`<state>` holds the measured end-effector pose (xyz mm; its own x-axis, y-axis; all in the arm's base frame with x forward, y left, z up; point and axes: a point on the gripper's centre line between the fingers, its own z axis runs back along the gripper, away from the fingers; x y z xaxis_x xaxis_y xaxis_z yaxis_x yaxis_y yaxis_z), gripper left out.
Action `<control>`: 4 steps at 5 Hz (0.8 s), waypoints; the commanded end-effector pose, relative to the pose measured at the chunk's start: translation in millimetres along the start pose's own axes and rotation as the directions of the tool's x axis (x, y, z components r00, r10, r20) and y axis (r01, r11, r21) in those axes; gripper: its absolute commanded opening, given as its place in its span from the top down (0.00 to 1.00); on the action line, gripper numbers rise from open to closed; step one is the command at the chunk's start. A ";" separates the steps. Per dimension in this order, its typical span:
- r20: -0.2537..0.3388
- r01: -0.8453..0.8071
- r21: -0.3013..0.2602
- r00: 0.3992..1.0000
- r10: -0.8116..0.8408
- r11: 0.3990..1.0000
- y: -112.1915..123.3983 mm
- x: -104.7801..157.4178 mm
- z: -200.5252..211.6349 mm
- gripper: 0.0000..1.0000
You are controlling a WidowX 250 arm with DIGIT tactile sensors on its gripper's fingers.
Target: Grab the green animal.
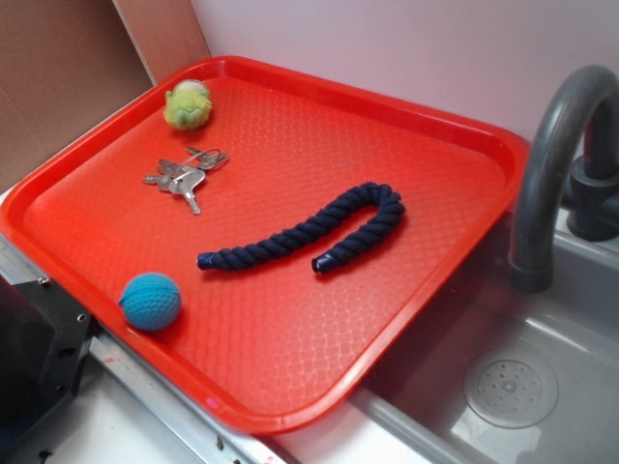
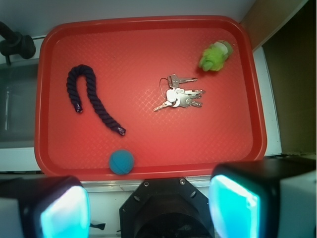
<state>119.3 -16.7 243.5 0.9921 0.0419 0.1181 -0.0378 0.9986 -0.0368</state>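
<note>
Wrist view: gripper point(image 2: 148, 206) hangs wide apart and empty, above the red tray's point(image 2: 148, 171) near rim; green animal point(image 2: 215, 55) lies in a far corner beside keys point(image 2: 179, 94). No legible writing.

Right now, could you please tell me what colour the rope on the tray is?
The rope is dark navy blue, clearest in the exterior view.
</note>
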 end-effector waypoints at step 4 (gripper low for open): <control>0.217 -0.558 0.039 0.815 0.538 0.829 62.7 48.0 -34.2 0.00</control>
<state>170.7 42.5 203.9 0.7811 0.5647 0.2663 -0.5756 0.8166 -0.0432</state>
